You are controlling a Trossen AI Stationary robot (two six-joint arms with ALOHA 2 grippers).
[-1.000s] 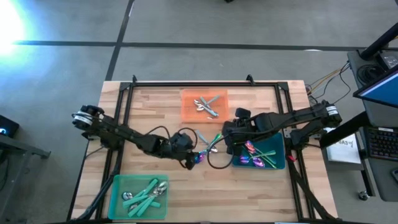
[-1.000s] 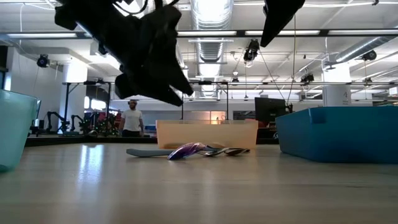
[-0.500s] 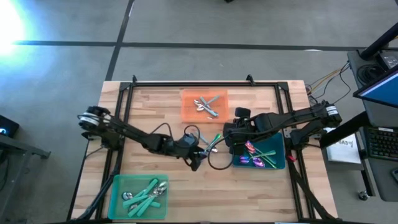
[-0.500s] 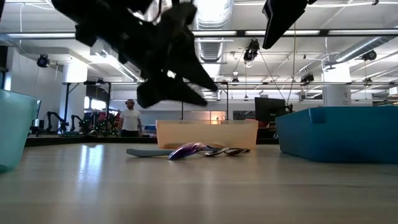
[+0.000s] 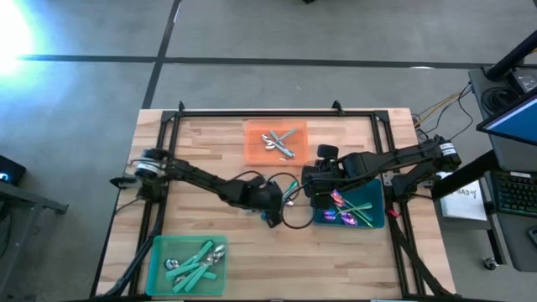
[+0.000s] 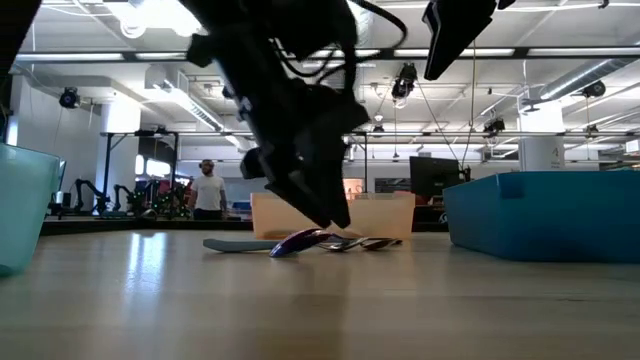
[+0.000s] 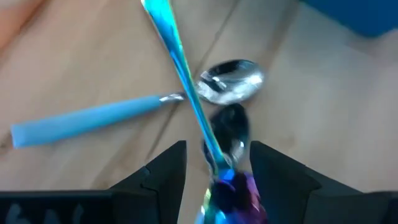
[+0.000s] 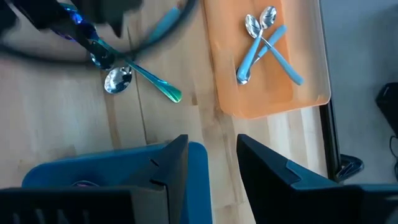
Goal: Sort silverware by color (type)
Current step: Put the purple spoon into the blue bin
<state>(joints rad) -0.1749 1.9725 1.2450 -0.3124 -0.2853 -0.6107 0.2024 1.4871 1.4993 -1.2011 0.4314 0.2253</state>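
wood planks of the table carry three trays, and nearest the front edge sits the green tray with teal-handled pieces. mid-table, the left gripper hangs low with fingers spread either side of the iridescent spoon, not yet closed on it. that spoon lies crossed over a light-blue-handled spoon and a plain spoon bowl, so the pinch should take only its handle, lifted straight up to avoid dragging the neighbours. right gripper, fingers apart and empty, waits over the blue tray; farthest sits the orange tray.
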